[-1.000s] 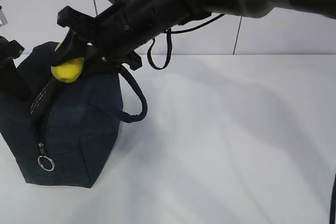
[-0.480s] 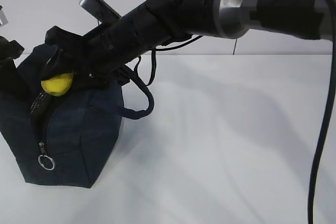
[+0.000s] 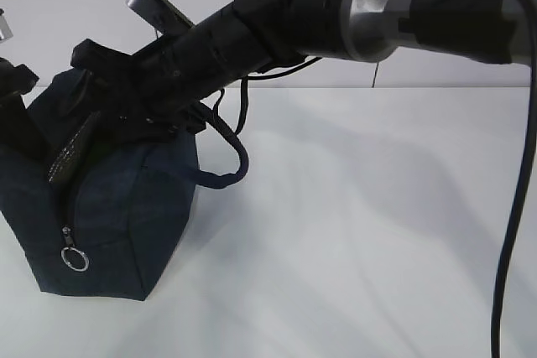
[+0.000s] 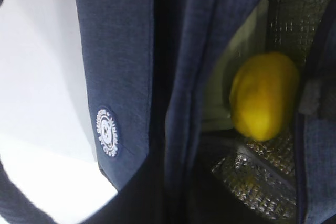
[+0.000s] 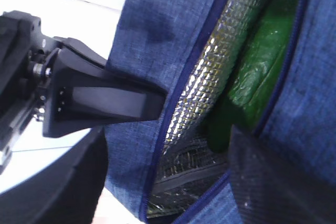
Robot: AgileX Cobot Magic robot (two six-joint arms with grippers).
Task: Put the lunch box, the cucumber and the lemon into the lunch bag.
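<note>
Navy fabric: the lunch bag (image 3: 109,207) stands at the left of the white counter (image 3: 377,224) in the exterior view, its top slit open and one loop handle (image 3: 226,161) hanging off its right side.
Zipper: a metal ring pull (image 3: 74,260) dangles low on the bag's near end.
Lining: silver foil (image 5: 210,72) shows along the open edge in the right wrist view and again deep inside the bag in the left wrist view.
Lemon: the lemon (image 4: 263,95) is inside the bag, seen through the slit in the left wrist view, yellow against the foil and next to a pale green surface (image 4: 231,77) that may be the lunch box lid; I cannot tell for sure.
Cucumber: a dark green shape (image 5: 252,72) lies inside the bag beside the foil wall, in the right wrist view.
Right pincer: the right pincer (image 3: 101,94) sits at the bag's mouth; one black finger (image 5: 100,103) is a dark blur at the lower left, the other is a dark blur at the lower right, so the jaws are apart with nothing between them.
Left pincer: the left pincer is a dark blur at the bottom centre of its own view; its jaws are together. The dark arm at the far left edge (image 3: 17,115) presses against the bag.
</note>
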